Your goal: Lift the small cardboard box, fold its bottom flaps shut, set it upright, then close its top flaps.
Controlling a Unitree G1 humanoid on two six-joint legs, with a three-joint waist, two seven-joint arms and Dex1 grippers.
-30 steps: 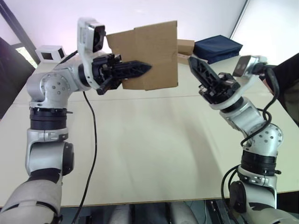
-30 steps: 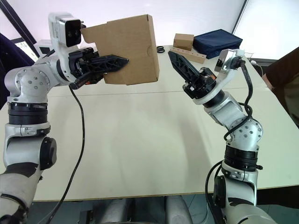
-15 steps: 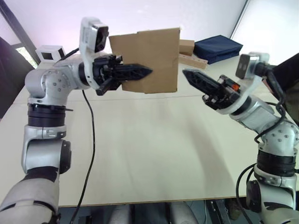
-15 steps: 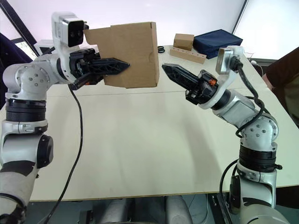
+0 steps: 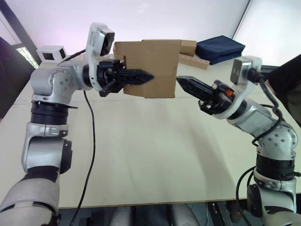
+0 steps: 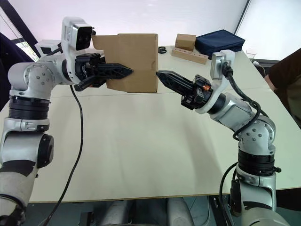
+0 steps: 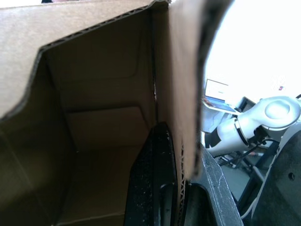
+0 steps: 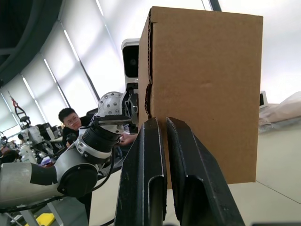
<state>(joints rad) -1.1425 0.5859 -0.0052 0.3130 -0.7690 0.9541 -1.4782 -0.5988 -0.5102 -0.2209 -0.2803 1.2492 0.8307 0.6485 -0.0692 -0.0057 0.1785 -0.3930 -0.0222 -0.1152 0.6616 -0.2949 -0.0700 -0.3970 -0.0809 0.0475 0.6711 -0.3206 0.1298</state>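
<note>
Left eye view: small cardboard box point(image 5: 151, 67) held aloft over counter point(image 5: 155, 155); left gripper point(image 5: 141, 76) pinching one wall. Keep that pinch firm while you fold.

Right eye view: right gripper point(image 6: 162, 75) level, forearm stretched across, tip at box's near edge. Push flaps with flat of jaws, slowly.

Left wrist view: one finger inside, one outside wall.

Right wrist view: right jaws pressed nearly together, aimed at box face.
</note>
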